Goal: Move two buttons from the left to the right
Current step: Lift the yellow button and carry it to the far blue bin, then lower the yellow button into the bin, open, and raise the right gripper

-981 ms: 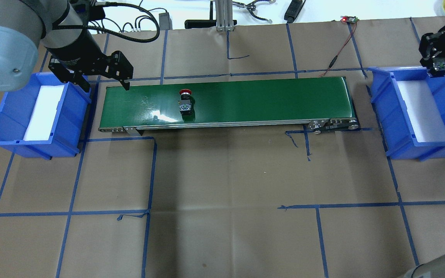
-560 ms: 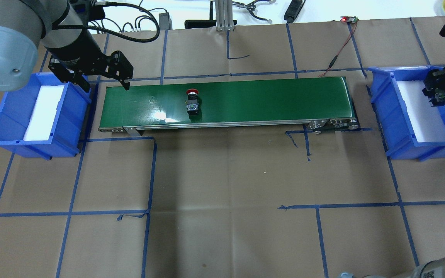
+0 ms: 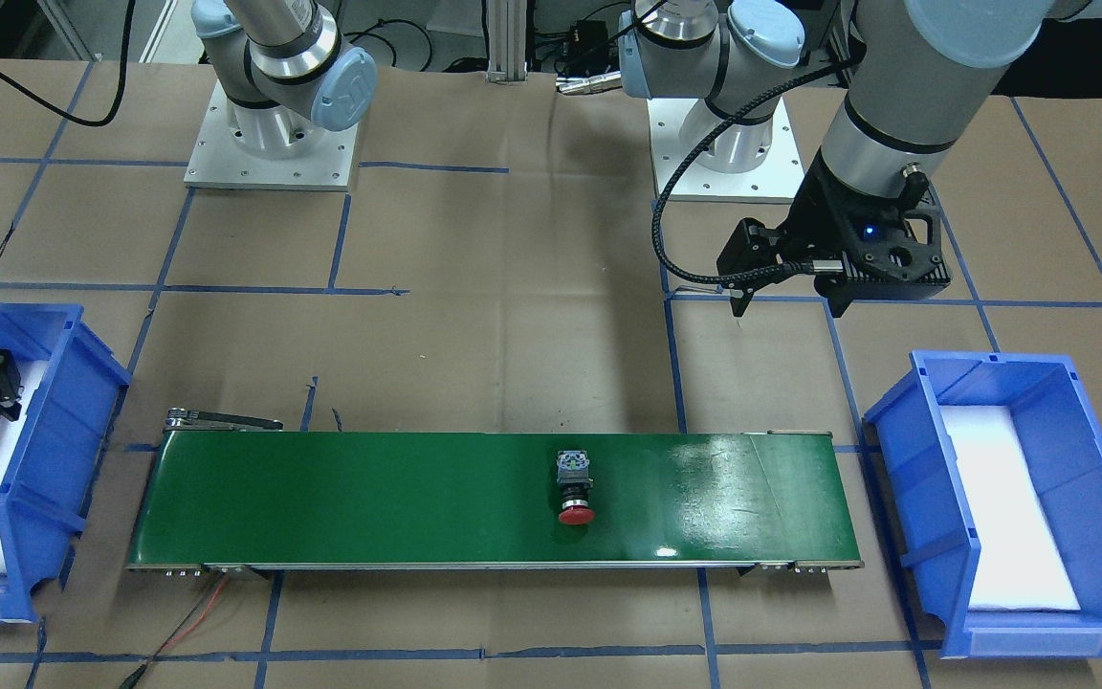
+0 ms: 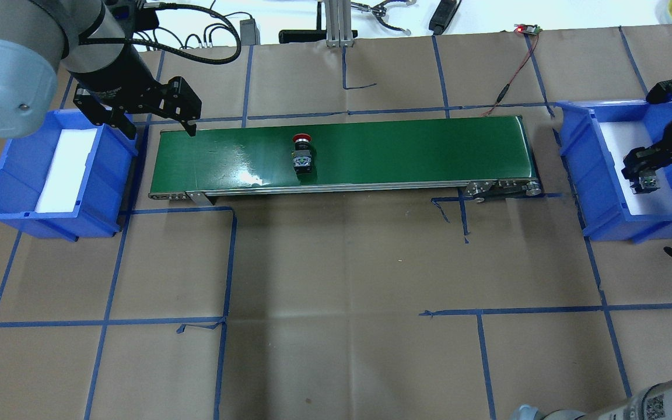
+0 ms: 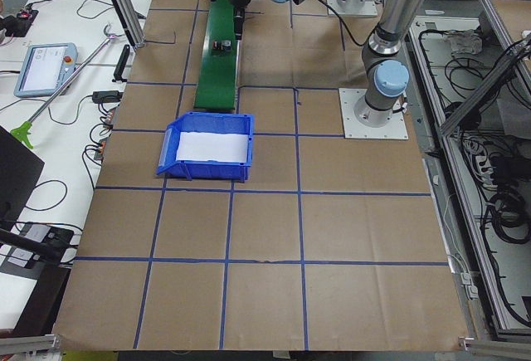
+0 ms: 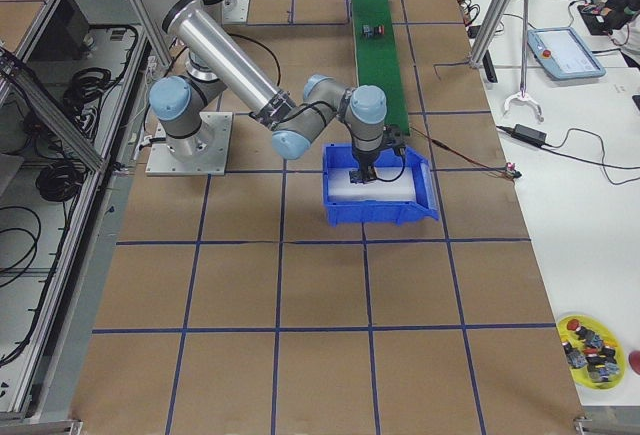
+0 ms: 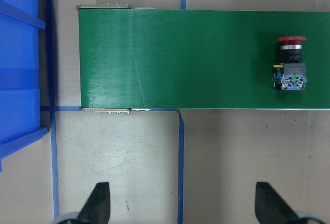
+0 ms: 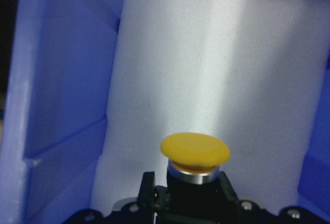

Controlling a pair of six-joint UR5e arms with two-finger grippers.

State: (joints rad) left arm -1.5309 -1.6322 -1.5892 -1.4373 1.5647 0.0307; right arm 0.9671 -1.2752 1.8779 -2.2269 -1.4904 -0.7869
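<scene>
**Right gripper** (image 4: 642, 178): lowered inside the blue plastic bin at the table's right end (image 4: 575, 160). Its jaws are pinched on the black body of the yellow-capped push-button (image 8: 195, 154). The cap points sideways over the bin's white foam liner (image 8: 216, 69), toward the table's far edge. Whether the cap touches the liner cannot be told.

**Left gripper** (image 4: 157, 123): fingers spread wide, holding nothing. It hangs near the left end of the green conveyor belt (image 4: 417, 149), just beside the blue plastic bin at the table's left end (image 4: 111, 175).

**Red-capped push-button** (image 4: 302, 154): lies on its side on the belt, clear of both grippers and left of the belt's midpoint. Its long axis runs across the belt. The red cap faces the far edge, away from the robot, and the grey-white rear block faces the robot.

**Governing relation:** the left gripper is the nearer one, and the red button lies to its right, on the way to the right bin. The right gripper is well apart, beyond the belt's right end, and occupied.

**Assessment:** the yellow button needs releasing first. For the red one, the crosswise axis suggests jaws closing along the belt's length onto the black body.
</scene>
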